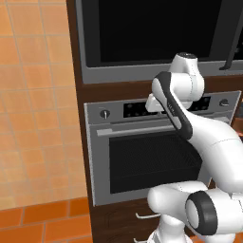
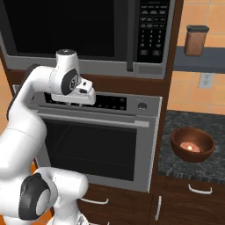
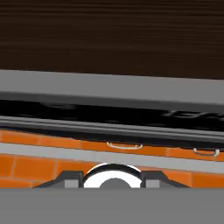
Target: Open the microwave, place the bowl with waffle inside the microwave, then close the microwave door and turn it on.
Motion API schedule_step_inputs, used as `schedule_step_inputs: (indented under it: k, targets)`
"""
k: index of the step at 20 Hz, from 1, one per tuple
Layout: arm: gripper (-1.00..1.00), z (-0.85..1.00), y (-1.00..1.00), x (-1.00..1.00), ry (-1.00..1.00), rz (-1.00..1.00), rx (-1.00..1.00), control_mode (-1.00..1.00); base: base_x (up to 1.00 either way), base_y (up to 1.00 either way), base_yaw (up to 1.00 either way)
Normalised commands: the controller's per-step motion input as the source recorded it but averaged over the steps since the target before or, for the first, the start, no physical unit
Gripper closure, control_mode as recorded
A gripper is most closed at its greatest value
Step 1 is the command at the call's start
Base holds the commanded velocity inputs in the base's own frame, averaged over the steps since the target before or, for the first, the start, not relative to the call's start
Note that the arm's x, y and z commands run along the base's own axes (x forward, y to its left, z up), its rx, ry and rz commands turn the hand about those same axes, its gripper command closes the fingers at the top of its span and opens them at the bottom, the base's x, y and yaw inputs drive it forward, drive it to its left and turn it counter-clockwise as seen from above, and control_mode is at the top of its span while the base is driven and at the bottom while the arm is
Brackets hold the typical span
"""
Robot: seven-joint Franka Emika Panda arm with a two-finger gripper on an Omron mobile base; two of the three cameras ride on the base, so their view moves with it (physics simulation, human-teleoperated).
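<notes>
Black glass door shut, arm not yet at the handle

Black glass of the microwave door (image 2: 66, 26) sits flush in its grey frame; the microwave (image 1: 147, 33) is closed, built in above the silver oven (image 2: 94, 140). Long dark handle (image 2: 130, 35) runs upright along the door's right edge, just left of the keypad (image 2: 150, 28).

Claw (image 2: 81, 102) hangs in front of the oven's control strip, below the microwave and left of the handle. Fingers stand well apart; the claw is open. Nothing seen in them.

Step in hand, as I judge it: opening the door. To do it well, the claw should rise and shift right to the handle, straddle the bar squarely with a finger either side, close firmly, then pull along the door's arc rather than straight back. A crooked approach could slip off the bar.

Bowl (image 2: 193, 144): round, deep, reddish-brown, wood-like, with the pale waffle (image 2: 190, 146) lying in its bottom. It stands upright on the dark speckled counter (image 2: 176, 167) right of the oven, well apart from the claw. A brown jar (image 2: 196, 40) stands on the shelf above.
</notes>
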Motion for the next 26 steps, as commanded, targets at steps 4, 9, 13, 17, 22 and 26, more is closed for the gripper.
schedule_step_inputs:
  k: [4, 9, 13, 17, 22, 26]
  targets:
    - [-1.00, 0.00, -0.06, -0.23, 0.00, 0.00, 0.00, -1.00, 0.00, 0.00, 0.00]
    - [-1.00, 0.00, -0.44, -0.63, -0.15, -0.02, 0.12, -1.00, 0.00, 0.00, 0.00]
    - [-1.00, 0.00, -0.59, -0.50, -0.14, -0.20, 0.38, -1.00, 0.00, 0.00, 0.00]
    - [-1.00, 0.05, -0.61, -0.39, -0.09, -0.20, 0.45, -1.00, 0.00, 0.00, 0.00]
    - [-1.00, -0.04, -0.54, -0.06, -0.02, -0.06, 0.35, -1.00, 0.00, 0.00, 0.00]
    - [-1.00, 0.43, -0.47, -0.03, -0.19, -0.09, 0.46, -1.00, 0.00, 0.00, 0.00]
